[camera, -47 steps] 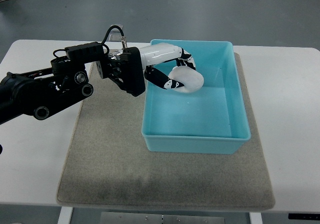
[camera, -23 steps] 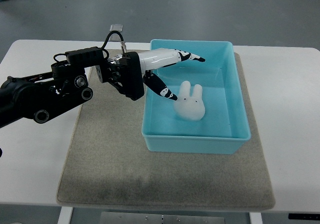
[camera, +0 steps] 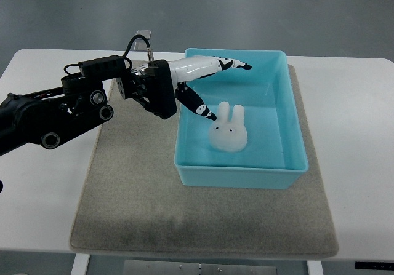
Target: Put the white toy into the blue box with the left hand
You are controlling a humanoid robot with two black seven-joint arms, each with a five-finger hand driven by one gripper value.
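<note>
White table (camera: 357,133) under a grey mat (camera: 135,201) carries the blue box (camera: 243,175); the white toy (camera: 226,129) lies inside it, near the middle of its floor; the left robot hand (camera: 206,84) hovers over the box's left side, fingers spread wide, holding nothing; the placing looks done, so the next move calls for lifting clear.

White toy (camera: 226,133): rabbit-shaped, two ears pointing to 12 o'clock, dot eyes visible. Lies free on floor of blue box (camera: 294,127), left of centre. Box: rectangular, open-topped, light blue.
</note>
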